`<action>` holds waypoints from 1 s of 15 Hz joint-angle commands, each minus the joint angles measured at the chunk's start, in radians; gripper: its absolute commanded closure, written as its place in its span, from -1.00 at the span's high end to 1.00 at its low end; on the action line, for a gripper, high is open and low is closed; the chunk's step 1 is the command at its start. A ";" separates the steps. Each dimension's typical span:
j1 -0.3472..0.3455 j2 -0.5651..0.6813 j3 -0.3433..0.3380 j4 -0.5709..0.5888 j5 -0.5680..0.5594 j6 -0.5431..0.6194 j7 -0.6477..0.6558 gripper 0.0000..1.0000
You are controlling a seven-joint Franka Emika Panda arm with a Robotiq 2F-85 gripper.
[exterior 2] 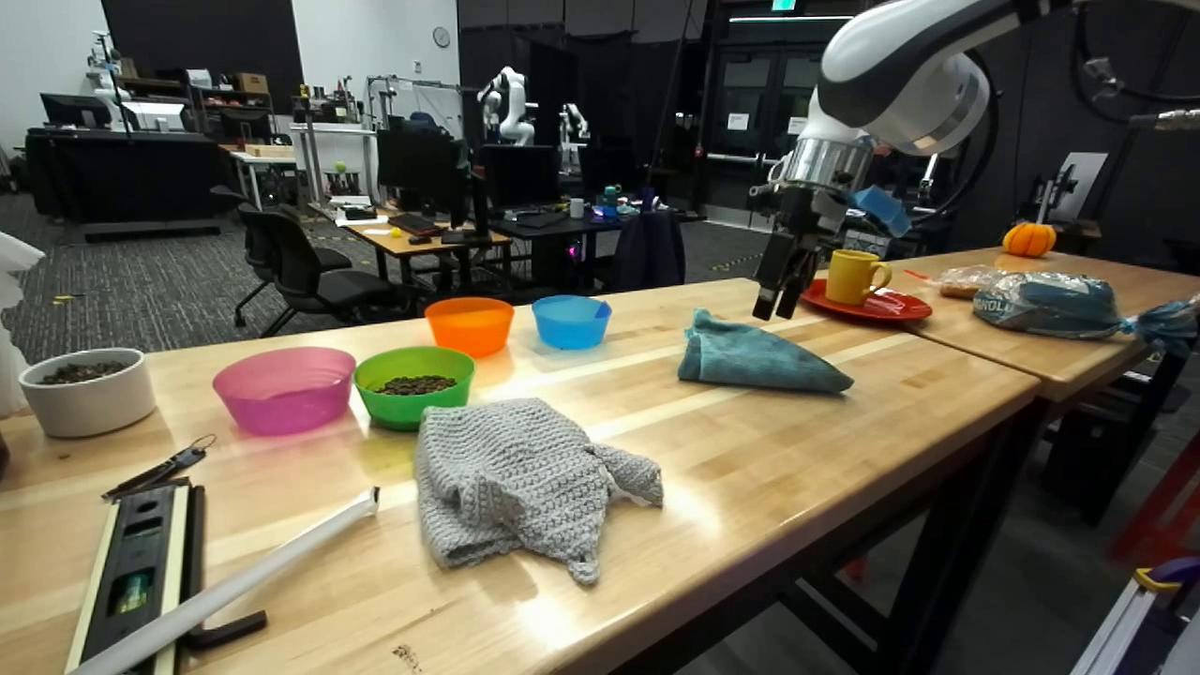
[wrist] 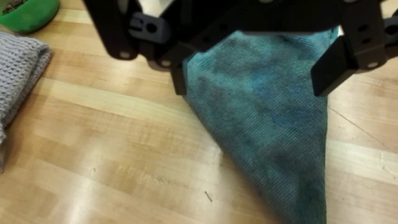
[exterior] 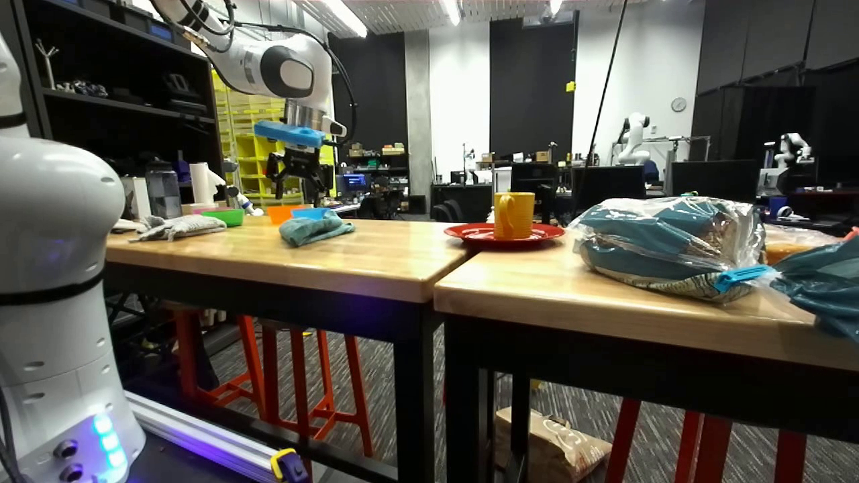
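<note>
Three views in, found the gripper [wrist: 250,88] with fingers [wrist: 334,68] spread wide, hovering just above the folded teal cloth [exterior 2: 759,358] on the tabletop [exterior 2: 647,450], right of center in an exterior view. Squinted at the plastic-wrapped package [exterior 2: 1045,305] toward the right edge there, made out maybe "NOL" in the creases. Couldn't read the pale print on the paper bag [exterior: 550,446], bottom of an exterior view. In the wrist view, lost the cloth's back part behind the gripper and its tip past the bottom edge; got only cut-off bits of the green bowl [wrist: 31,14] and gray knit cloth [wrist: 18,68] toward the upper left. Caught the spirit level [exterior 2: 141,553] lower left in an exterior view, missed it in the wrist view.
</note>
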 commanded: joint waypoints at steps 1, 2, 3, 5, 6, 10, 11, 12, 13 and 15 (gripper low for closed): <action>0.003 -0.074 -0.003 -0.021 -0.035 -0.080 0.052 1.00; 0.004 -0.084 -0.004 -0.020 -0.039 -0.100 0.057 1.00; 0.004 -0.094 -0.004 -0.019 -0.044 -0.120 0.064 1.00; 0.006 -0.113 -0.002 -0.014 -0.056 -0.166 0.073 1.00; 0.006 -0.122 -0.001 -0.013 -0.062 -0.183 0.078 1.00; 0.007 -0.166 -0.001 -0.011 -0.084 -0.263 0.089 1.00; 0.006 -0.176 0.000 -0.010 -0.093 -0.285 0.095 1.00; 0.006 -0.185 0.000 -0.011 -0.100 -0.303 0.098 1.00; 0.007 -0.194 -0.002 -0.012 -0.103 -0.322 0.097 1.00; 0.008 -0.219 -0.003 -0.013 -0.111 -0.365 0.095 1.00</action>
